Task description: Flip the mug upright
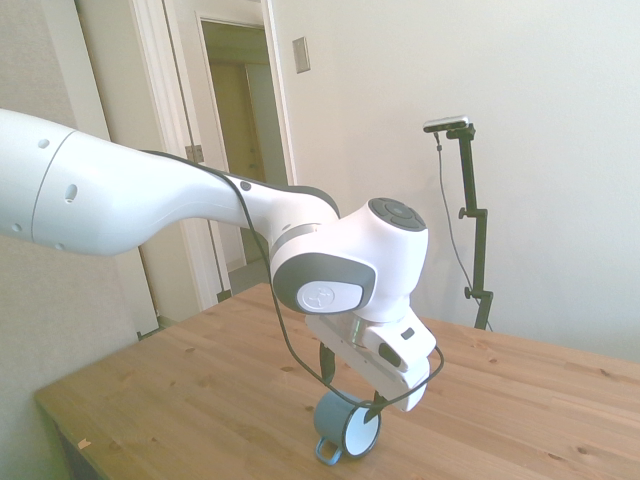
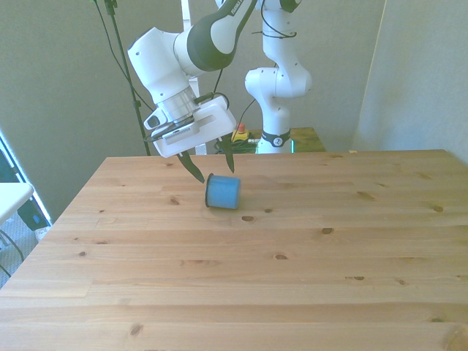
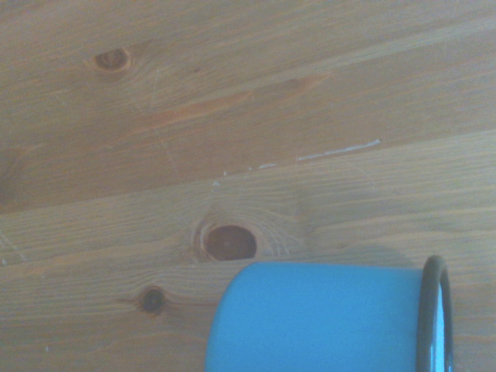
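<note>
Pale knotty pine-plank table (image 2: 307,256) carries everything; the white jointed robot arm (image 1: 150,200) reaches down over it with its wrist tilted, and the two-finger pincer (image 2: 213,162) hangs low with its dark fingers spread wide and nothing held between them. The small light-blue enamel mug (image 2: 222,191) with white inside, dark rim and blue loop handle lies on its side on the table directly beneath and just in front of the pincer; in the side view its open mouth (image 1: 360,431) faces away from the arm, with the handle (image 1: 327,452) down against the wood. One fingertip (image 1: 326,362) sits just above the mug's wall, the other (image 2: 194,169) off to the side nearer the rim; whether either touches cannot be told. Judged risks: a round body lying on its side may roll off along the planks if one finger meets it before the other; the smooth curved wall may slip out of a tilted closure; the handle on the table could catch and twist the mug during the lift; a grip on the rim alone may let it swing and drop. No brand, label or readable writing shows on the mug or table; the wrist view gives only blue wall (image 3: 318,318), dark rim and wood knots (image 3: 230,242).
</note>
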